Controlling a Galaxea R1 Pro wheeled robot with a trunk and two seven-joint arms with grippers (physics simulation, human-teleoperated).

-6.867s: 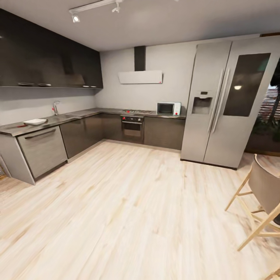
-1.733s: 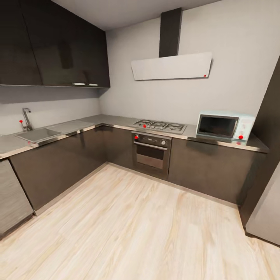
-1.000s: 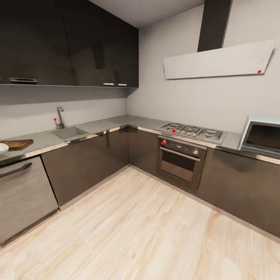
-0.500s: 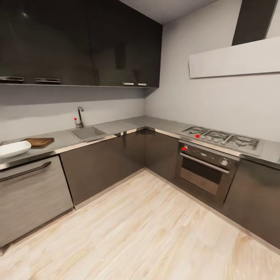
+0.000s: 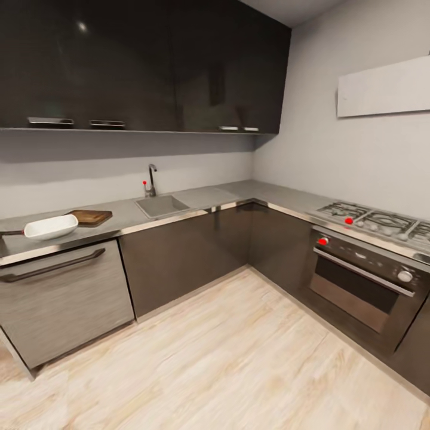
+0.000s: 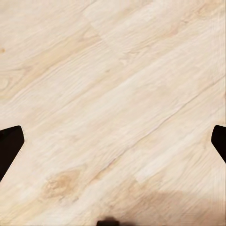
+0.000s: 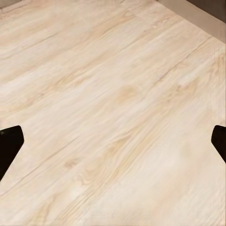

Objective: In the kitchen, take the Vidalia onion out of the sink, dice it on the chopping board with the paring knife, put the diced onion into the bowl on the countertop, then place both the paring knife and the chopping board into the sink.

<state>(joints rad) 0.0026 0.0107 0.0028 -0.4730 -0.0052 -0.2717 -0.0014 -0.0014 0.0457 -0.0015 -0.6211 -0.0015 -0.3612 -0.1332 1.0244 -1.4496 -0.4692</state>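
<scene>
In the head view the grey sink (image 5: 160, 206) is set in the long countertop (image 5: 206, 196) along the left wall, with its chrome tap (image 5: 151, 179) behind it. Left of the sink lies the dark brown chopping board (image 5: 91, 217). The white bowl (image 5: 51, 227) stands just left of the board. The onion is hidden from here. A thin dark shape by the bowl's left side may be the paring knife; I cannot tell. Over the pale wood floor, my left gripper (image 6: 113, 141) and right gripper (image 7: 113, 141) are both open and hold nothing.
A dishwasher front (image 5: 60, 298) sits under the bowl and board. Dark base cabinets (image 5: 185, 257) run to the corner. An oven (image 5: 358, 286) and gas hob (image 5: 376, 218) stand on the right. Dark wall cabinets (image 5: 149, 65) hang above. Open wood floor (image 5: 239, 358) lies ahead.
The head camera has swung left and come closer. The sink, board and bowl now sit further right in the picture, and the microwave has left the view. Nothing on the counter has moved.
</scene>
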